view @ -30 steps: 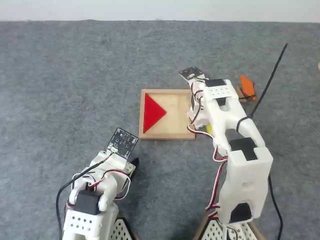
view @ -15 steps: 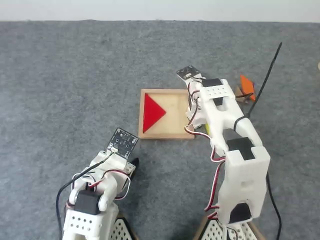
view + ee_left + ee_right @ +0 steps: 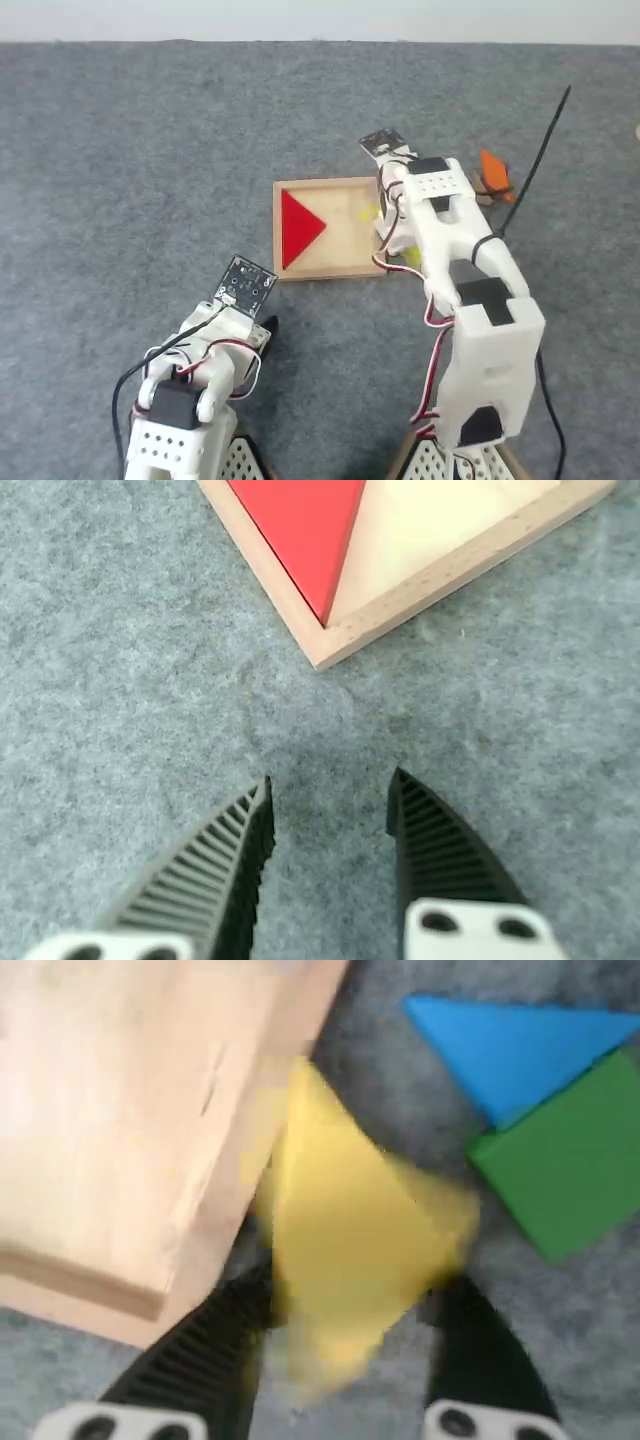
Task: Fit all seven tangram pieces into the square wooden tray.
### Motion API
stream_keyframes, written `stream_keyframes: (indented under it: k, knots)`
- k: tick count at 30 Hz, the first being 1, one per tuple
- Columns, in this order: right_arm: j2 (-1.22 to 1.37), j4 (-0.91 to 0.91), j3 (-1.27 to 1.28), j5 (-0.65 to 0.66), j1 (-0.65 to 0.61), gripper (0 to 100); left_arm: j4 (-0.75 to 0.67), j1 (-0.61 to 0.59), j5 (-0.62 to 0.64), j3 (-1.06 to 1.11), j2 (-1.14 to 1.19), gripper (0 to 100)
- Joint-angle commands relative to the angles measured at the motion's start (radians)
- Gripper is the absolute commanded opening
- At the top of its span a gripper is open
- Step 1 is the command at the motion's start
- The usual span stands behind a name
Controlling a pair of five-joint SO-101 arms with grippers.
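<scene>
**At the tray's right edge: yellow piece in the right claw**

On the grey counter [image 3: 150, 150], the square wooden tray [image 3: 345, 245] lay a little past the middle, between the two arms' reach. One red triangle [image 3: 297, 228] lay flat inside it against the left wall, its point aimed toward the tray's centre. The rest of the tray floor showed bare wood.

The right arm stretched over the tray's right side. Its claw [image 3: 345, 1295] was clenched on a yellow piece [image 3: 350, 1250], one black finger on each side of it. The piece was blurred in the wrist view; it overlapped the tray's rim [image 3: 290, 1050] there, but whether it touched the wood could not be told. In the high view a bit of yellow showed at the tray's right edge beside the arm.

Just beyond the yellow piece, on the counter outside the tray, a blue triangle [image 3: 520, 1045] lay with its edge against a green square [image 3: 565, 1165]. An orange piece [image 3: 494, 172] lay on the counter to the right of the right arm.

The left arm sat low and near the robot's base. Its claw [image 3: 331, 777] was released, fingers spread with nothing between them, over bare counter just short of the tray's near left corner, where one corner of the red triangle sat.
</scene>
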Motion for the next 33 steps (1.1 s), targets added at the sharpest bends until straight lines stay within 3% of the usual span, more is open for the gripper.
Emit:
stream_keyframes:
  k: [1, 8, 19, 29, 33]
  knots:
    - [0.004, 0.058, 0.026, -0.011, 0.087, 14.8, 0.006, 0.006, 0.008, -0.013, -0.020, 18]
    - [-0.084, 0.079, 0.092, 0.055, 0.252, 14.8, 0.006, 0.006, 0.008, -0.013, -0.020, 18]
    - [-0.447, 0.030, 0.221, 0.057, 0.174, 17.3, 0.006, 0.006, 0.008, -0.013, -0.020, 18]
    - [-0.334, -0.329, 0.169, -0.132, -0.056, 43.4, 0.006, 0.006, 0.008, -0.013, -0.020, 18]
    - [-0.239, -0.240, 0.100, -0.250, 0.036, 44.2, 0.006, 0.006, 0.008, -0.013, -0.020, 18]
